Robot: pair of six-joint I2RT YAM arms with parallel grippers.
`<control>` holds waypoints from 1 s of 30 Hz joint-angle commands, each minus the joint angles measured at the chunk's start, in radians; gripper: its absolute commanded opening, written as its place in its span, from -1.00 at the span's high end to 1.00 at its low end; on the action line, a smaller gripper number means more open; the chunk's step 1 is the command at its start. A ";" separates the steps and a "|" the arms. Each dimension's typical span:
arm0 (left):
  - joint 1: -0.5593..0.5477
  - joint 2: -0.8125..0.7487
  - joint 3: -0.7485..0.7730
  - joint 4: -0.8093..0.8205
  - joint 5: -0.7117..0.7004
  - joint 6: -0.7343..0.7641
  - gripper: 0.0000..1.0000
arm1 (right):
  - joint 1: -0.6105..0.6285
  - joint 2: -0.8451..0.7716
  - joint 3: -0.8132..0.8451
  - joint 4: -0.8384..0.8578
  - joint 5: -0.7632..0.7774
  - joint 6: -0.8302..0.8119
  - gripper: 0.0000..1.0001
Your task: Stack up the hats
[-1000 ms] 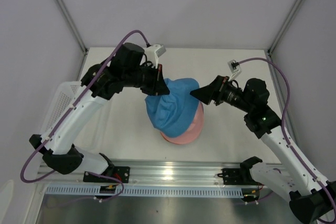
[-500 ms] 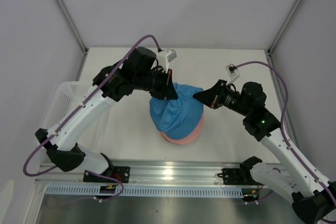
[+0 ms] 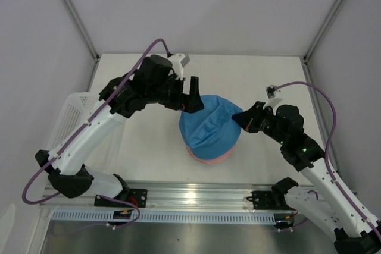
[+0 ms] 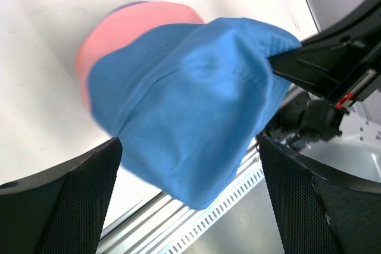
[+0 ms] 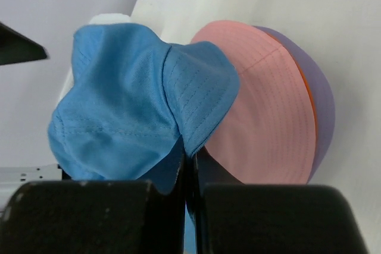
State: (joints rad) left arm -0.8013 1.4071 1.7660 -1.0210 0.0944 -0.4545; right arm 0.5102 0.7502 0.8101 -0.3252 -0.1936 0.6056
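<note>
- Near the middle of the tabletop, somewhat closer to the near edge than to the far one, the hats sit in one pile.
- In the right wrist view the lavender hat [image 5: 322,108] is lowest. A thin line of the orange hat [image 5: 306,96] shows above it, and the pink hat [image 5: 268,111] lies over both.
- The blue hat [image 3: 208,128] is draped over the pile and covers most of the pink hat. From above, only the pink rim facing the near edge shows.
- The blue hat is crumpled rather than seated squarely, and its side toward the right edge is raised off the pink crown.
- The right gripper [image 5: 189,168] has its fingers pressed together on a fold of the blue hat's brim, on the side facing the right edge.
- The left gripper [image 3: 192,102] sits at the far-left side of the blue hat. Its fingers [image 4: 65,200] are spread wide with nothing between them; whether they touch the cloth cannot be told.
- A white mesh basket [image 3: 66,120] hangs at the left edge, well apart from the pile.
</note>
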 commanded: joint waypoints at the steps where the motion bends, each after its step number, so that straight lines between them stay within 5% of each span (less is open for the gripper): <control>1: 0.057 -0.106 -0.037 -0.010 -0.085 -0.056 -0.99 | -0.007 0.004 -0.061 0.018 0.056 -0.018 1.00; 7: 0.172 -0.244 -0.363 0.143 -0.068 -0.183 -0.99 | -0.012 0.037 -0.213 0.116 0.080 0.037 1.00; 17: 0.209 -0.232 -0.626 0.404 0.023 -0.315 -0.97 | -0.052 -0.067 -0.353 0.146 0.094 0.088 1.00; 26: 0.218 -0.220 -0.773 0.602 0.105 -0.438 -0.22 | -0.058 -0.081 -0.331 0.135 0.088 0.080 0.96; 30: 0.247 -0.258 -0.875 0.715 0.123 -0.464 -0.14 | -0.056 -0.058 -0.336 0.158 0.066 0.082 0.99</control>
State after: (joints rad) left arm -0.5793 1.1896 0.9516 -0.4343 0.1806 -0.8696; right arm 0.4580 0.6727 0.4725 -0.1501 -0.1326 0.6888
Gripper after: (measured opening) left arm 0.569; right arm 0.022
